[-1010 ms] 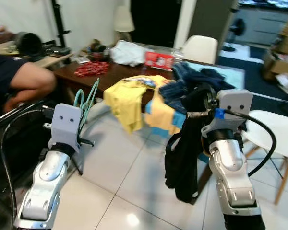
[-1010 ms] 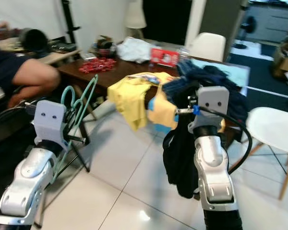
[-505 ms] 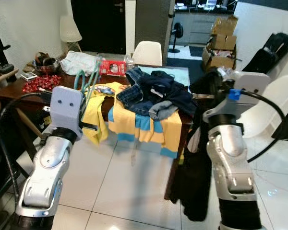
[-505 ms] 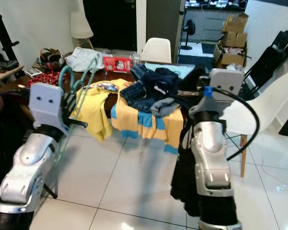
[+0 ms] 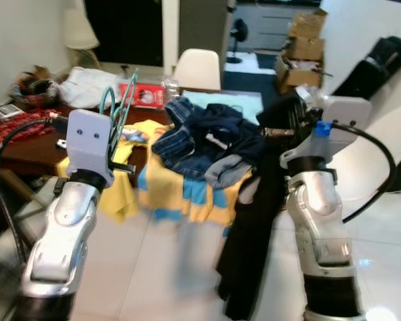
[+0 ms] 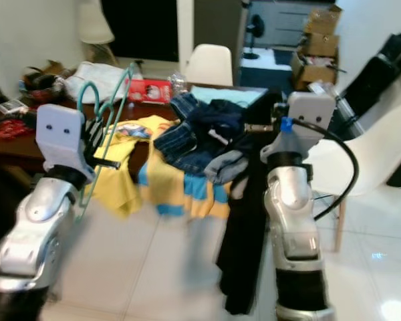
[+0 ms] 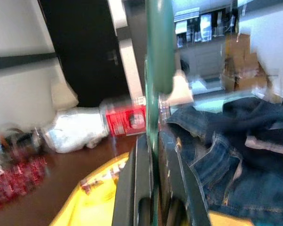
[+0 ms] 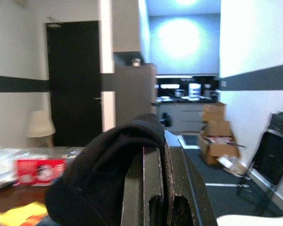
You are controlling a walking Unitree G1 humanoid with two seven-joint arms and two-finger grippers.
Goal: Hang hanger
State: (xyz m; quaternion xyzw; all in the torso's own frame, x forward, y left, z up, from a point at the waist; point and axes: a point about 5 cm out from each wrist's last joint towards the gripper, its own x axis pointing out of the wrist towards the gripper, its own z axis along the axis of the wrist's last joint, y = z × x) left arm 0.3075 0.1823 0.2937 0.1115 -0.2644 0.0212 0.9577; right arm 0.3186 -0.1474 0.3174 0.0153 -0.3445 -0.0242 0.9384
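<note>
Hanger [image 6: 110, 100] stays clamped in the left gripper [image 7: 153, 155]; right gripper [image 8: 155, 160] pinches the black garment [image 5: 254, 234]; the view has swung, no rail near yet.

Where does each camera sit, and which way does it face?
Left eye: head, looking down at the table; both arms show.
Right eye: the same scene; the jeans lie on the table.
Left wrist: along the left gripper, shut on the hanger, toward jeans and red box.
Right wrist: along the right gripper, shut on black clothing, toward the kitchen.
Both wrist views share the red box.
</note>
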